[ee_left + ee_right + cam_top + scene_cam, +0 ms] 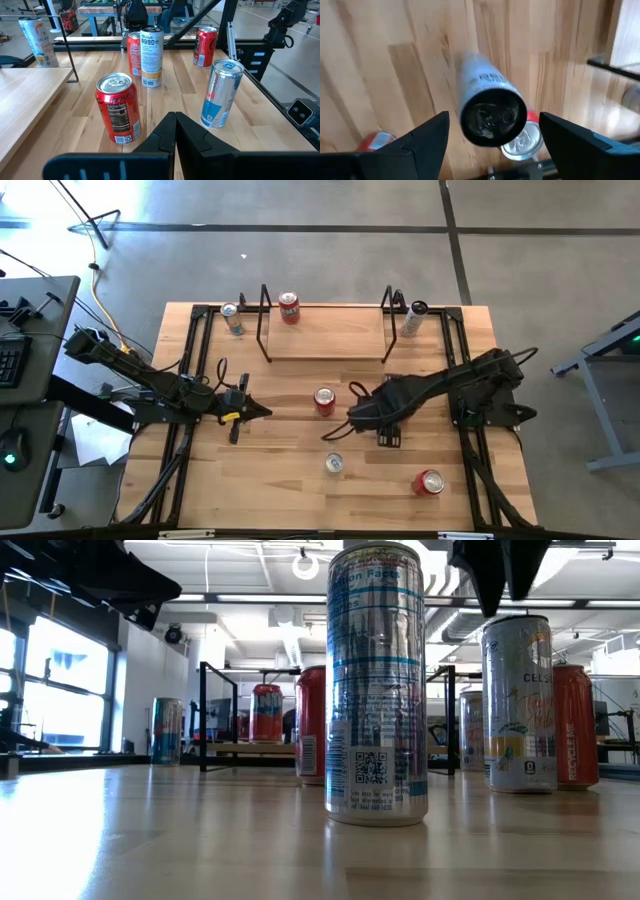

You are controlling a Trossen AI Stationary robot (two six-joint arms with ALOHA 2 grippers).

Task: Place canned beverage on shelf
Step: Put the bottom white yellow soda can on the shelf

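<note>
White and slim, a can (151,50) stands upright on the wooden table (280,490), directly beneath the right gripper (352,418). The gripper hangs above it with its fingers spread wide, clear of the can on both sides. A red can (324,400) stands just beside the gripper. The shelf (325,345) lies beyond, well apart. The left gripper (262,412) waits pinched closed opposite.
</note>
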